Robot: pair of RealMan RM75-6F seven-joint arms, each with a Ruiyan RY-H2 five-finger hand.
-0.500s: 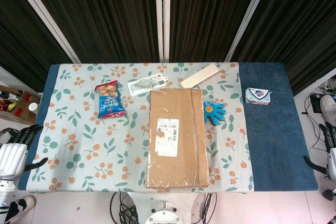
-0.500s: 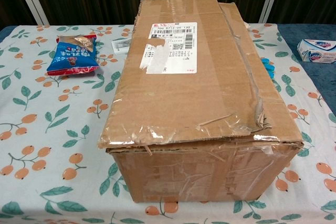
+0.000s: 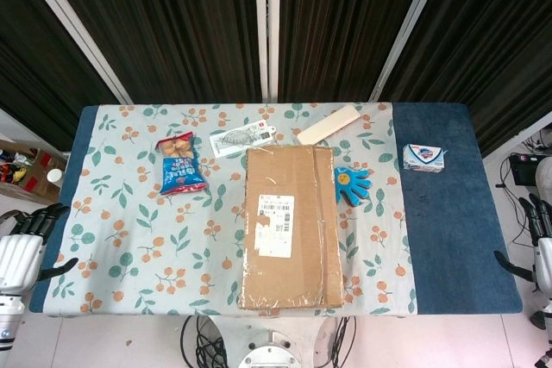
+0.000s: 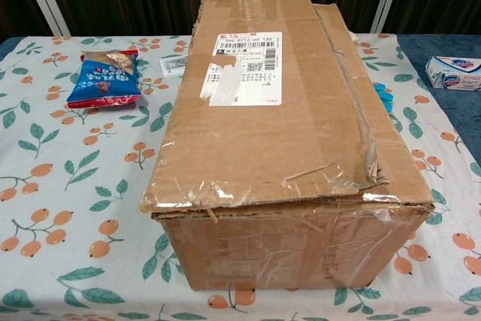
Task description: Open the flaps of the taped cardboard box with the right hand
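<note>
The taped cardboard box (image 3: 291,226) lies lengthwise in the middle of the table, a white shipping label (image 4: 244,65) on its top. Its flaps lie closed under clear tape; the near edge of the top flap (image 4: 255,193) is slightly lifted and torn. My right hand (image 3: 539,243) hangs off the table's right edge, fingers apart, holding nothing, far from the box. Off the left edge, my left hand (image 3: 24,243) is likewise empty with fingers spread. Neither hand shows in the chest view.
A blue snack bag (image 3: 179,164) lies left of the box, with a white packet (image 3: 241,140) and a beige flat stick (image 3: 329,124) behind it. A blue hand-shaped toy (image 3: 352,184) touches the box's right side. A soap box (image 3: 423,158) sits on the blue cloth (image 3: 448,213).
Both hands have hardly moved. The box has not moved.
</note>
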